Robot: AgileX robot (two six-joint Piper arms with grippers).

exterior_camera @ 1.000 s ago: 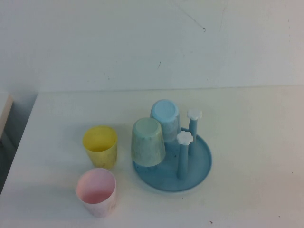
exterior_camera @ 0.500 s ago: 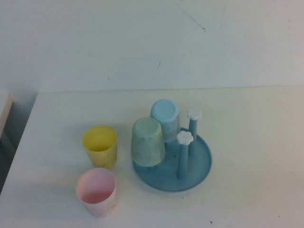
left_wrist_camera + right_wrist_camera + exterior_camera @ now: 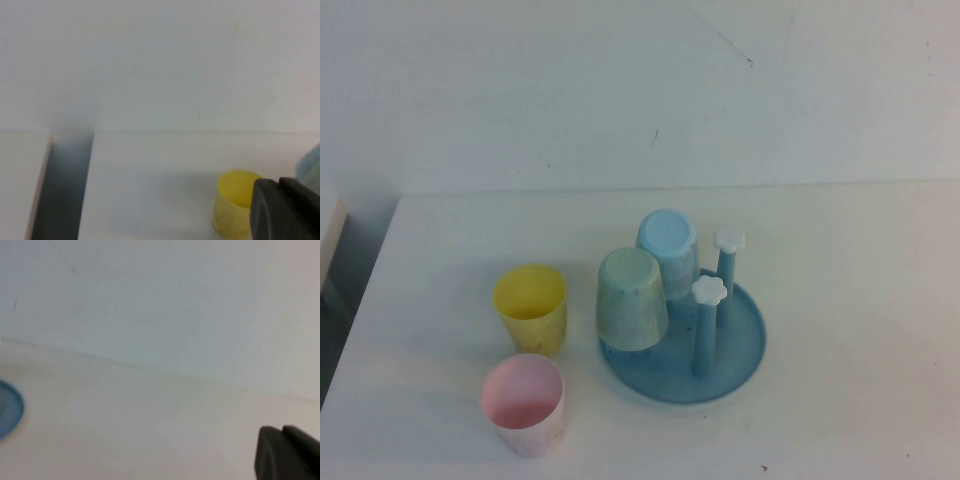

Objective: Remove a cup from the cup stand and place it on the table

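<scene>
The cup (image 3: 632,299) sits upside down over a peg at the left edge of the cup stand (image 3: 745,352), its long axis near upright, so the judged move is a lift up off the peg. It lies toward the left arm's side; the left gripper (image 3: 286,210) and right gripper (image 3: 286,452) show only as dark edges in their wrist views, both shut and empty. On the worktop (image 3: 860,280) are four cups: mint and light blue cup (image 3: 668,245) on the stand's four pegs, yellow cup (image 3: 531,308) and pink cup (image 3: 524,403) standing free.

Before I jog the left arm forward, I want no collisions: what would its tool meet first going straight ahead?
Can't be told from these views. Depth is unclear, so whether the left tool would meet the yellow cup or clear it stays open. The right tool faces bare tabletop.
</scene>
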